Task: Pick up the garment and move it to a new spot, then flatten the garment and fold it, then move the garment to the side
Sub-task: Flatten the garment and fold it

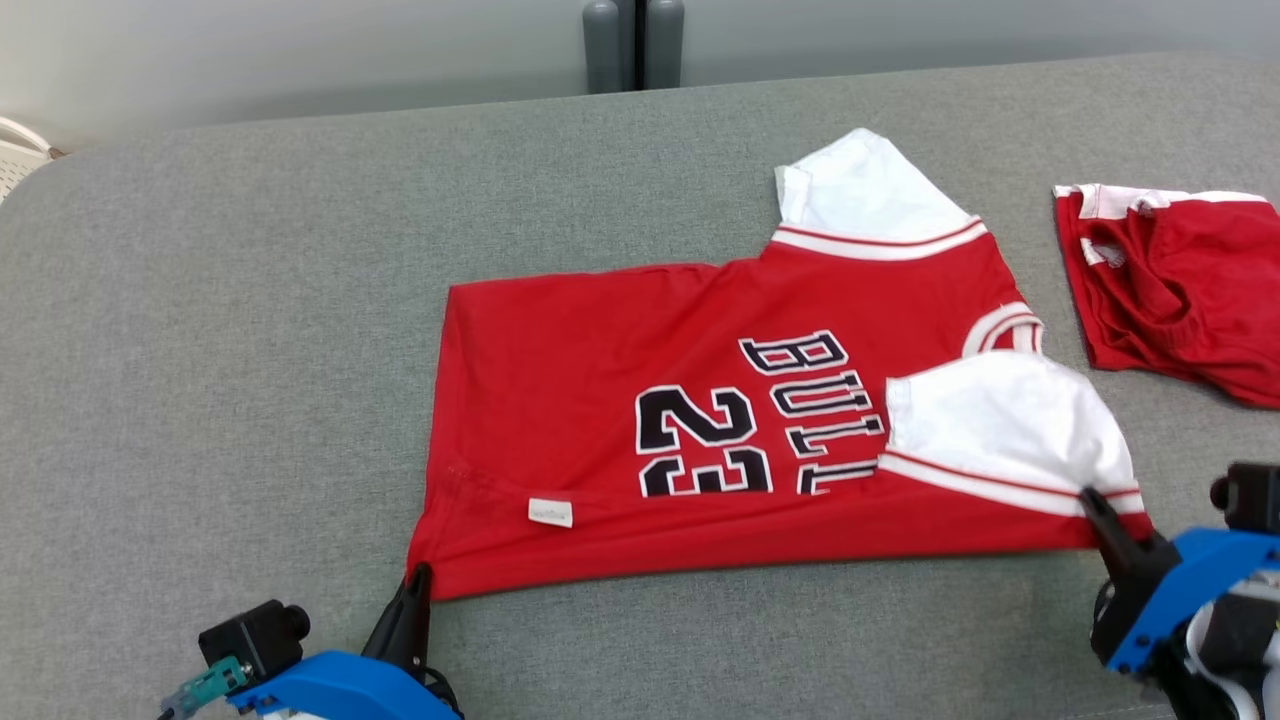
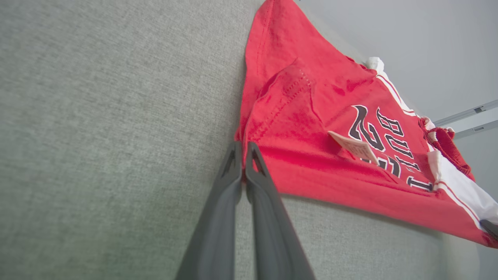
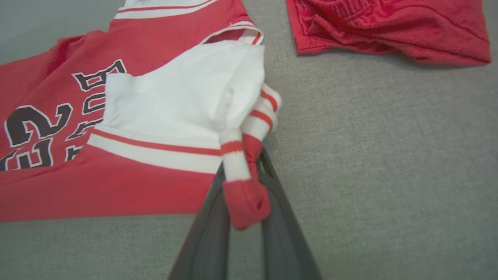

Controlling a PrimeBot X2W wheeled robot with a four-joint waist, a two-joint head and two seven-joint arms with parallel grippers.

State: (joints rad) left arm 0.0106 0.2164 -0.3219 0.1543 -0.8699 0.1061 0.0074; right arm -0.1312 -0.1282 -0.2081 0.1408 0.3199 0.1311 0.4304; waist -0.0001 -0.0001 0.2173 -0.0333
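A grey cloth-covered tabletop (image 1: 250,330) takes up most of the head view. A red jersey (image 1: 600,400) lies across its middle, collar toward 3 o'clock and hem toward 9 o'clock, with dark lettering and the number 23 facing up. Its near long edge is folded over along the 6 o'clock side, and in the left wrist view that edge stands slightly off the cloth with a shadow beneath it. One white sleeve points to 12 o'clock; the other is laid back over the chest near 4 o'clock. A second, crumpled red garment (image 1: 1180,300) sits apart from the jersey at 3 o'clock. The right gripper (image 1: 1092,503), at 4 o'clock, has its jaws clamped on a bunched red-and-white-striped corner of the jersey at the shoulder, the wad of cloth showing between the dark fingers in the right wrist view. The left gripper (image 1: 418,585), at 7 o'clock, has its jaws pressed together on the hem corner of the jersey. A small white label (image 1: 550,512) lies on the folded edge, near the hem.
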